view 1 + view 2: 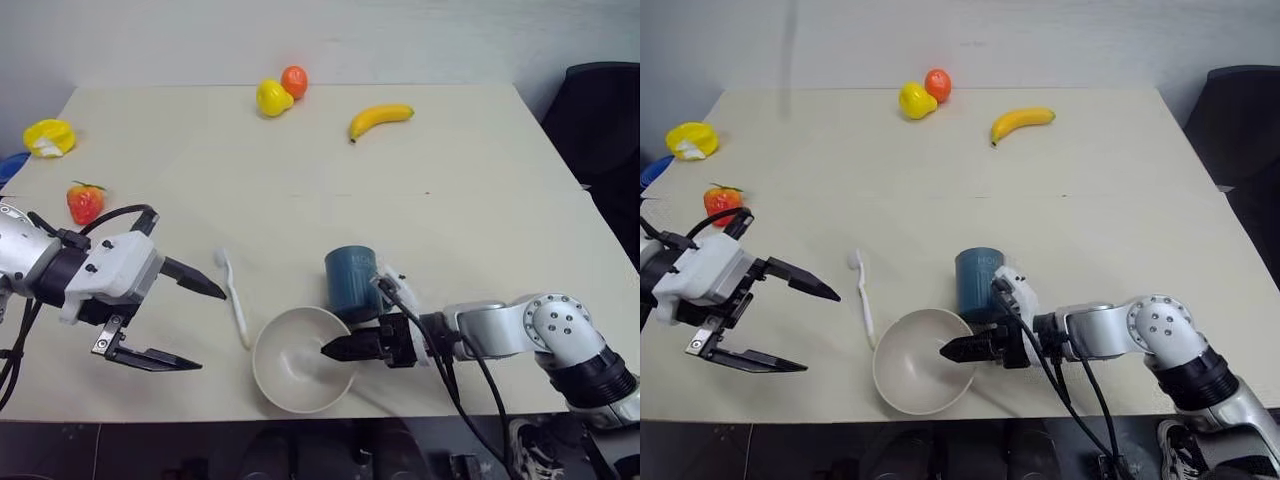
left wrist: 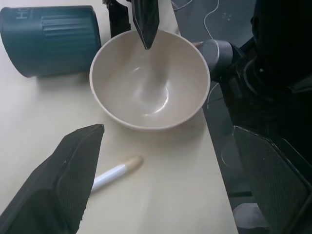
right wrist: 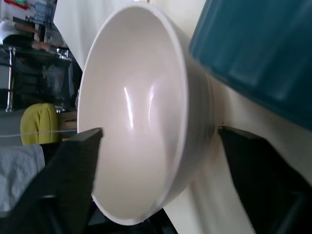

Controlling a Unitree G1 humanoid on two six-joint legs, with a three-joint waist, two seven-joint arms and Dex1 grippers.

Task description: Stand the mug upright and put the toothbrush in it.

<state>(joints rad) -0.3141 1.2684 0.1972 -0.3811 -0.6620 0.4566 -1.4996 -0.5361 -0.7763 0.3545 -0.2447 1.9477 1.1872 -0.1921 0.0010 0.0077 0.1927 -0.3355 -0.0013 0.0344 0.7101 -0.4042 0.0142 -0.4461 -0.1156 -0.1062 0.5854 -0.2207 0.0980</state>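
- Mug (image 1: 351, 281): rigid, ribbed, likely light; take across its sides
- Toothbrush (image 1: 236, 303): thin, slippery; pinch mid-handle
- Left gripper (image 1: 190, 326) jaws apart, empty
- Right gripper (image 3: 156, 161) jaws straddle bowl (image 1: 285, 345) rim, not clamped

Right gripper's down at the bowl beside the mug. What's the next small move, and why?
Probably close the right gripper on the wall of the bowl and draw the bowl away from the mug. Its fingers already straddle that wall, one inside and one outside, and the bowl sits close against the mug, leaving little room to grasp the mug and stand it up.
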